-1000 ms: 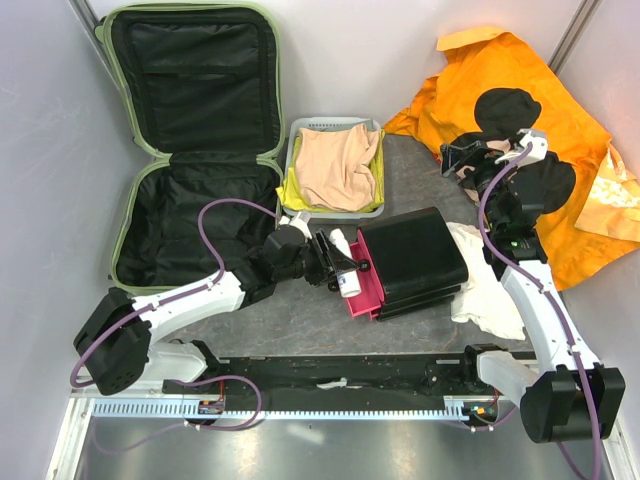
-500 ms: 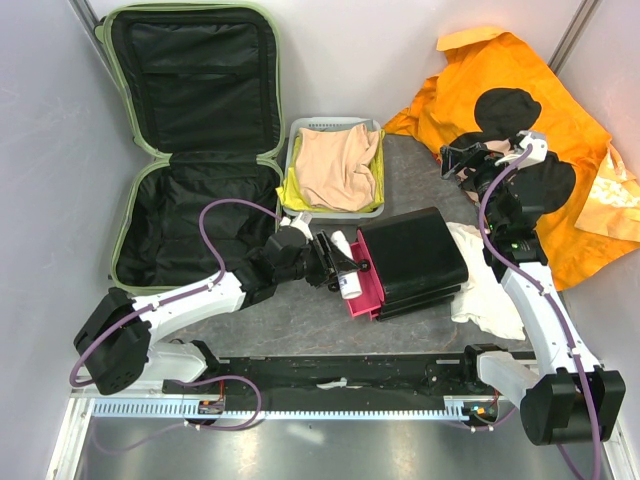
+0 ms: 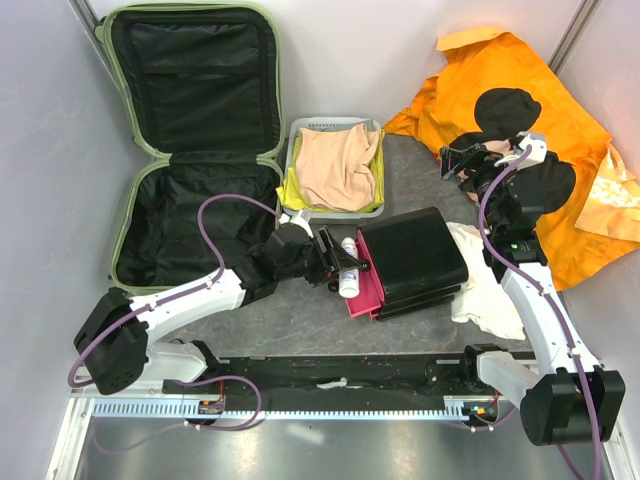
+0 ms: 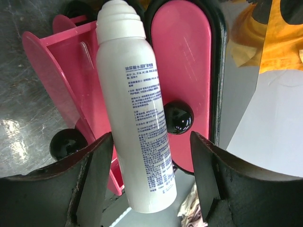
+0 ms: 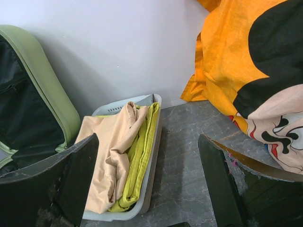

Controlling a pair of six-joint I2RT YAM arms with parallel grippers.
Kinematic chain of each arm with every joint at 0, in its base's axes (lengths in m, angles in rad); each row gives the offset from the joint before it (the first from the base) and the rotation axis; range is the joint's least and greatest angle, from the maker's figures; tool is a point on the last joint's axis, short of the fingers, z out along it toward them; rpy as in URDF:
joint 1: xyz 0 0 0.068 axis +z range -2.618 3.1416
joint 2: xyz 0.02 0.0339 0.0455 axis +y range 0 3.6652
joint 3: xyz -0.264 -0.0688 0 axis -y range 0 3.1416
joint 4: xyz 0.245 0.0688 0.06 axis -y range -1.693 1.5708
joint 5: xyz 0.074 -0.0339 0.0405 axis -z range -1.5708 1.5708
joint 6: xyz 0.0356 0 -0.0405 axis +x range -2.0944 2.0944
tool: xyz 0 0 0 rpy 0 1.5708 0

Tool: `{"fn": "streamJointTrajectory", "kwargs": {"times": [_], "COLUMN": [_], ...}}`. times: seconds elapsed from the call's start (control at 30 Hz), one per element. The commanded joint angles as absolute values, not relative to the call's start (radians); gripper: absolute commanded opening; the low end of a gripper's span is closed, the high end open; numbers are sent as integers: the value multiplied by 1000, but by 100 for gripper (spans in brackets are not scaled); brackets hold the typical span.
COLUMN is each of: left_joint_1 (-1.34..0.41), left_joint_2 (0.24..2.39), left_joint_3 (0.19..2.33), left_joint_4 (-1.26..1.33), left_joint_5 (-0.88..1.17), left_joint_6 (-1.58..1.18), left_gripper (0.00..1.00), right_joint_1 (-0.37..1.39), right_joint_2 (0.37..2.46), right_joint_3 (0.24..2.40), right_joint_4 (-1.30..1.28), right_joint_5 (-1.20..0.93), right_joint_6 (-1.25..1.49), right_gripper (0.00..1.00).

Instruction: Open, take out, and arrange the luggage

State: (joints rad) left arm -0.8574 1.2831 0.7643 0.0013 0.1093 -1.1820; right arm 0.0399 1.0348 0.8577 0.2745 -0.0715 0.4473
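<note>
The luggage (image 3: 190, 230), a pale green hard-shell case, lies open at the back left with its black lining bare; its shell edge also shows in the right wrist view (image 5: 42, 90). My left gripper (image 3: 338, 262) is open around a white spray bottle (image 4: 137, 109). The bottle lies against a pulled-out pink drawer (image 4: 182, 61), with a gap beside the right finger. My right gripper (image 3: 462, 160) is open and empty, held high at the back right, looking sideways toward the basket.
A black box (image 3: 415, 255) with pink drawers sits mid-table. A white basket (image 3: 372, 210) holds folded beige and yellow-green cloth. An orange printed cloth (image 3: 560, 130) is heaped at the back right. A white cloth (image 3: 485, 285) lies beside the box.
The left jaws have spread wider around the white bottle, which stays against the pink drawer. The right arm has barely moved.
</note>
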Motion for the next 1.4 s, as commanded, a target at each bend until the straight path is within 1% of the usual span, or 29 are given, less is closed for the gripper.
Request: {"fn": "streamJointTrajectory", "kwargs": {"times": [0.0,0.13,0.47,0.5,0.87,1.07,1.17,1.2,1.3,1.37], "left_joint_1": [-871,-873,-893,-894,-907,-922,-925,-925,-925,-927], "left_joint_2": [1266,1262,1275,1273,1299,1298,1286,1281,1261,1247], "left_joint_3": [871,899,890,885,865,851,862,865,871,871], "left_joint_4": [37,6,-57,-57,-69,-100,-100,-101,-101,-116], "left_joint_5": [75,61,100,103,147,153,141,138,115,91], "left_joint_6": [-1103,-1072,-1049,-1051,-1023,-994,-976,-970,-956,-943], "left_gripper": [71,69,58,56,49,51,55,58,63,65], "right_joint_1": [43,43,43,41,43,43,41,43,41,43], "right_joint_2": [1017,1023,1043,1045,1060,1062,1069,1071,1071,1071], "right_joint_3": [856,856,853,851,848,848,845,845,845,845], "right_joint_4": [298,305,328,331,350,351,359,360,364,364], "right_joint_5": [-67,-72,-92,-95,-110,-113,-121,-124,-127,-127], "right_joint_6": [440,443,465,469,485,488,495,497,500,500], "right_gripper": [94,94,94,94,94,94,94,94,94,94]}}
